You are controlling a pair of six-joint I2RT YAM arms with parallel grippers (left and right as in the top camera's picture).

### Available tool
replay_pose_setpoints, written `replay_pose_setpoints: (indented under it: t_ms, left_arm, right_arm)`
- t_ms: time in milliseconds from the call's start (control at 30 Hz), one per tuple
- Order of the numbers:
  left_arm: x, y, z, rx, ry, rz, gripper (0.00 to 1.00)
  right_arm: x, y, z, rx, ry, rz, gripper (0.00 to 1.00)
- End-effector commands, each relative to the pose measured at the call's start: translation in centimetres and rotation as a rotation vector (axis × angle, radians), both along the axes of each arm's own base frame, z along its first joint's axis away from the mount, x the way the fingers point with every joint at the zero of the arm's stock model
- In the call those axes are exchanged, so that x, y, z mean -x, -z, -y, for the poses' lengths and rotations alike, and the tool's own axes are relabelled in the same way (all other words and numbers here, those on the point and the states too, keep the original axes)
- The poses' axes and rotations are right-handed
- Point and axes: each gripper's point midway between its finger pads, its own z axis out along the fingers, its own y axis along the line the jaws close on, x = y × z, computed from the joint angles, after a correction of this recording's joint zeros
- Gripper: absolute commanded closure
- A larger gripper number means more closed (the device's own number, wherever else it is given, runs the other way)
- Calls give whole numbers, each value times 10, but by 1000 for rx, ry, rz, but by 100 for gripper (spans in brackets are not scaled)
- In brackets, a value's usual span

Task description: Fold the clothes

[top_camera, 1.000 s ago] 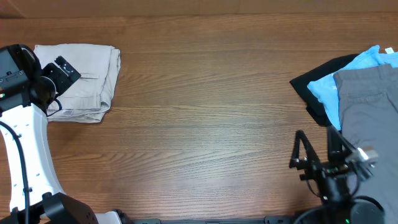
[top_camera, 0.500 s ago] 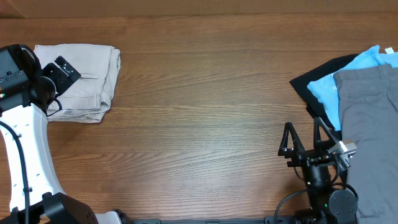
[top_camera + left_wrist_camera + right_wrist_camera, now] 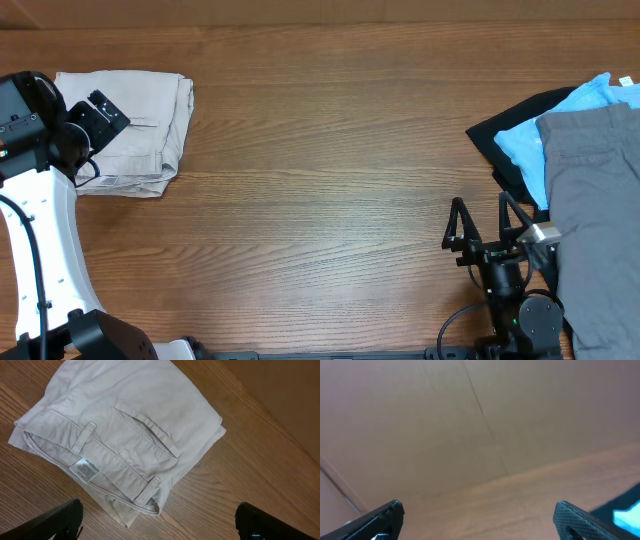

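Folded beige shorts (image 3: 135, 125) lie at the table's far left. In the left wrist view the shorts (image 3: 125, 430) show a waistband, a welt pocket and a small white label. My left gripper (image 3: 157, 522) is open and empty above their near edge; in the overhead view only the left arm (image 3: 40, 120) shows beside them. At the right lie a grey garment (image 3: 595, 200), a light blue one (image 3: 520, 150) and a black one (image 3: 500, 135). My right gripper (image 3: 482, 222) is open and empty, left of the grey garment, roughly level; its jaws (image 3: 477, 520) frame a blurred wall.
The wooden table (image 3: 320, 200) stretches between the two piles. The right arm's wrist (image 3: 520, 315) sits at the front edge, next to the grey garment. The left arm's white link (image 3: 45, 250) stands along the left edge.
My right gripper has moved left and down, away from the grey garment. The left arm and the beige shorts have not moved.
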Motion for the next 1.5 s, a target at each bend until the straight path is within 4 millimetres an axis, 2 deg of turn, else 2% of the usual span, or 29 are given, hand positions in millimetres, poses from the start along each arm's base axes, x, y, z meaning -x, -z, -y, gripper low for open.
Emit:
replay_pose_setpoints:
  t_ms: [0,133,300,567,767,967,1233,1467]
  left_arm:
    - [0,3,1,7,2,-5,0]
    - [0,3,1,7,2,-5,0]
    - [0,3,1,7,2,-5,0]
    - [0,3,1,7,2,-4,0]
    - [0,3,2,7,2,-5,0]
    - [0,3,1,7,2,-5,0]
    - [0,3,2,7,2,-5,0]
    - [0,3,2,8,2,-5,0]
  right_arm:
    - [-2,16,0,81,11,-40,0]
    - [-2,29,-2,174,2,-80,0]
    - [1,38,-19,339,-86,-73,0]
    - [1,43,-19,362,-87,-87,0]
    - [2,43,-20,452,-90,-64,0]
    - [2,43,-21,445,-95,-65,0]
    - [2,43,-19,426,-87,-71,0]
    - [-3,43,5,421,11,-92,0]
